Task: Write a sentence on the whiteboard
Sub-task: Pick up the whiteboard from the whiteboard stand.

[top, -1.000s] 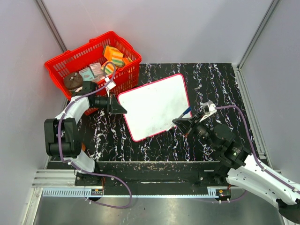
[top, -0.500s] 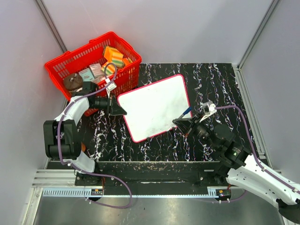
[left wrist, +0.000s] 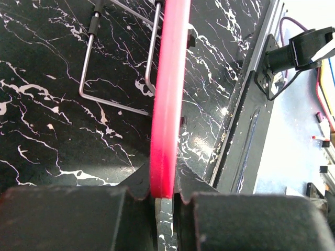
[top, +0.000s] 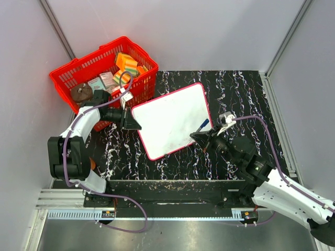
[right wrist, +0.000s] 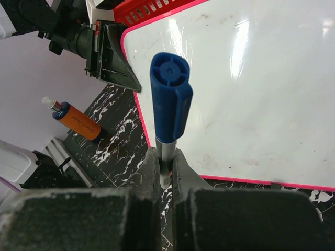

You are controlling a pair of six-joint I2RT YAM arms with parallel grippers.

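The whiteboard (top: 172, 120), white with a thin red frame, sits tilted in the middle of the black marbled table. Its face (right wrist: 251, 94) shows only faint smudges; the sentence does not show on it. My left gripper (top: 137, 121) is shut on the board's left edge, and the red frame (left wrist: 170, 94) runs straight between its jaws (left wrist: 166, 191). My right gripper (top: 199, 137) is at the board's near right edge, shut on a marker (right wrist: 170, 99). The marker has a blue cap and a grey barrel and stands up from the gripper (right wrist: 166, 157). The blue cap (top: 203, 124) points over the board.
A red basket (top: 68, 76) full of small items stands at the back left, touching the left arm. An orange bottle (right wrist: 76, 119) stands on the table by the left arm's base. A bent wire stand (left wrist: 89, 78) shows beneath the board. Grey walls close in both sides.
My right gripper has kept the marker almost in place, at the board's edge. The left gripper and the board have barely shifted.
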